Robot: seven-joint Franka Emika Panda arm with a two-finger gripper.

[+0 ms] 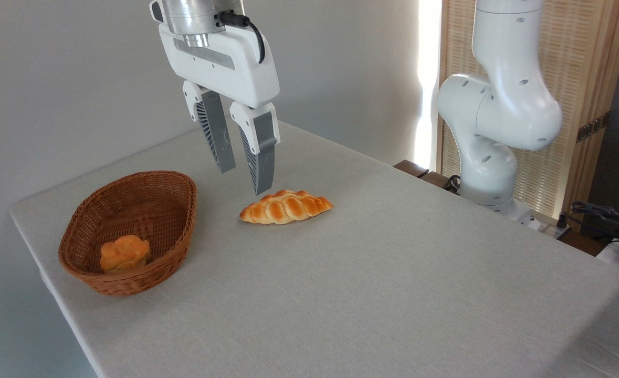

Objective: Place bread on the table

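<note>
Camera view: gripper (243,178) parted, empty, above table (393,283), right of basket (130,231). Bread (124,253) inside basket. Best swing left, drop straight down, clear the wicker rim.

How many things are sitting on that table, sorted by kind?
Bread: 2, a bun in the basket and a braided loaf on the table
Basket: 1
Total: 3

Bread's (124,253) underside behind the basket (130,278) wall; arm (503,105) cut off at top edge.
</note>
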